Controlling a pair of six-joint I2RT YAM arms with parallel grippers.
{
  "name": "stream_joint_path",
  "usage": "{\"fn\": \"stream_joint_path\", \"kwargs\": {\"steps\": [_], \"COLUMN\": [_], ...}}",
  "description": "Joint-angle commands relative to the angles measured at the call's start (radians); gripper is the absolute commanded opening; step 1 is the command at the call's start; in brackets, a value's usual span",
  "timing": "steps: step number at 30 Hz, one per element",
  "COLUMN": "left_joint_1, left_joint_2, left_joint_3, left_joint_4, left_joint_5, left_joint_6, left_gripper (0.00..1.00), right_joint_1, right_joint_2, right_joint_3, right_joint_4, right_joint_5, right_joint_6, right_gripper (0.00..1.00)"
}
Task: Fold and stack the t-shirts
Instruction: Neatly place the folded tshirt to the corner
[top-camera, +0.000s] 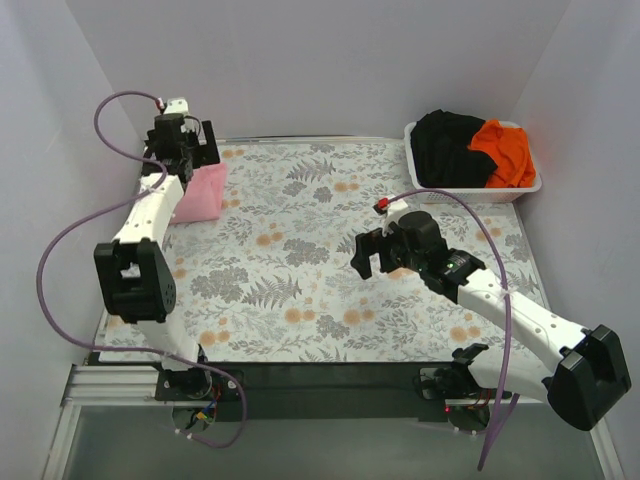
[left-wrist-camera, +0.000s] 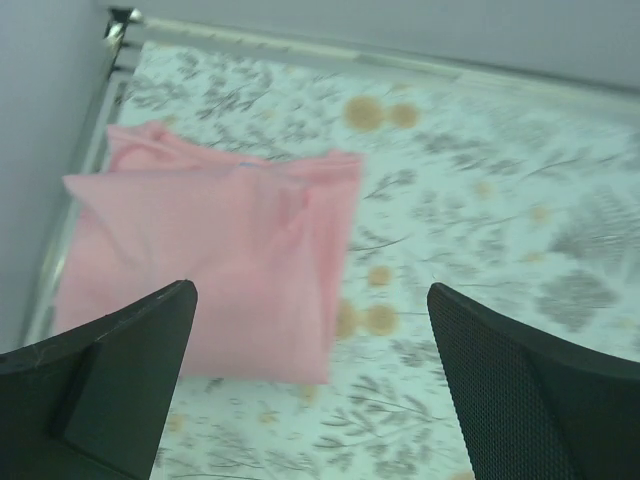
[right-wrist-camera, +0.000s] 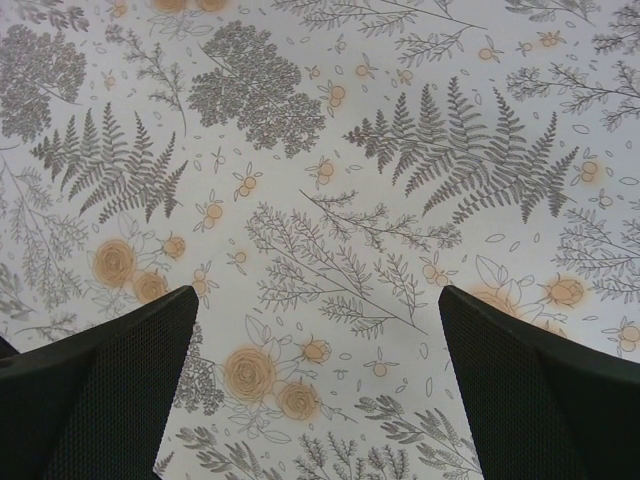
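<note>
Pink tee (top-camera: 200, 192), soft cloth folded to a flat rectangle, lies far-left on floral-print worktop (top-camera: 320, 260). L hand (left-wrist-camera: 310, 290) hangs over it, fingers apart, empty. R hand (right-wrist-camera: 315, 295) mid-worktop, wide apart, empty. Black tee (top-camera: 445, 145) & orange tee (top-camera: 505, 150) crumpled in white basket (top-camera: 470, 188), far right.

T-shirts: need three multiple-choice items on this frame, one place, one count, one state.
1. Where on the table does the pink t-shirt lie? A centre B far left C near right
2. T-shirts showing in the basket? A two B one C four
3. Left gripper? A shut on the shirt B shut, empty C open
Answers: 1 B, it lies folded at the table's far-left edge. 2 A, a black t-shirt and an orange t-shirt. 3 C, its jaws stand wide apart above the pink cloth.
</note>
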Motion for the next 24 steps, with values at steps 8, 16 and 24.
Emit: {"fn": "stream_joint_path", "kwargs": {"steps": [8,16,24], "left_joint_1": [-0.107,-0.153,-0.204], "left_joint_2": [-0.646,-0.93,-0.954], "left_joint_3": [-0.583,-0.74,-0.746], "left_joint_4": [0.126,0.109,0.108], "left_joint_5": [0.176,0.238,0.272], "left_joint_6": [-0.351,-0.383,-0.361], "left_gripper": [0.93,0.93,0.94], "right_joint_1": [-0.005,-0.006,-0.005], "right_joint_2": [-0.08,-0.142,-0.223], "right_joint_3": [0.027,-0.001,-0.027], "right_joint_4": [0.016,0.009,0.007], "right_joint_5": [0.148,0.228,0.274], "right_joint_6": [-0.001,-0.001,0.005], "right_gripper": [0.99,0.98,0.98]}}
